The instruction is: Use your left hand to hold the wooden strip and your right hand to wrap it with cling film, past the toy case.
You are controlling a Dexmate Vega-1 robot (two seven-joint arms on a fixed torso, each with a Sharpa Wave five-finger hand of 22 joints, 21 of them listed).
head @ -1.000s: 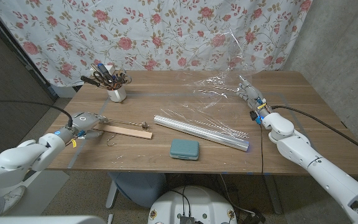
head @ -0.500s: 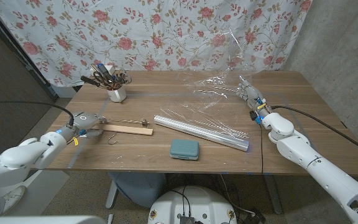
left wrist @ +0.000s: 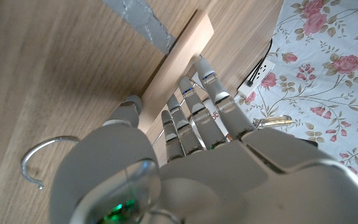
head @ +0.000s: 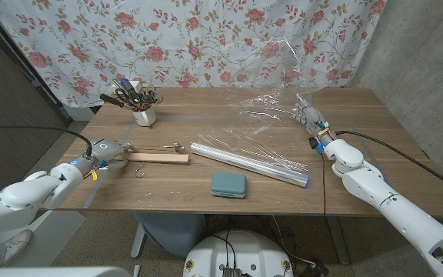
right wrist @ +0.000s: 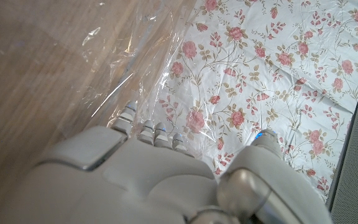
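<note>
Gripping wooden strip [head: 157,158] at its 9 o'clock end: left hand [head: 108,149]; long axis 9-to-3 along surface [head: 360,108]. Right hand [head: 311,119] at 3 o'clock is open, draped with cling film [head: 271,104].
Left wrist: fingers [left wrist: 194,109] closed over strip.
Right wrist: film draped across fingers [right wrist: 145,127].

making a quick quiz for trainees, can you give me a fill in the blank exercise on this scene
1. The left hand grips one end of the wooden ____.
2. The right hand is draped with a sheet of ____, stretched from the roll on the table.
3. The teal toy case lies closed, on the side of the roll ____ the robot.
4. The white cup near the floral curtain holds ____.

Missing words: strip; cling film; nearer; scissors
</note>
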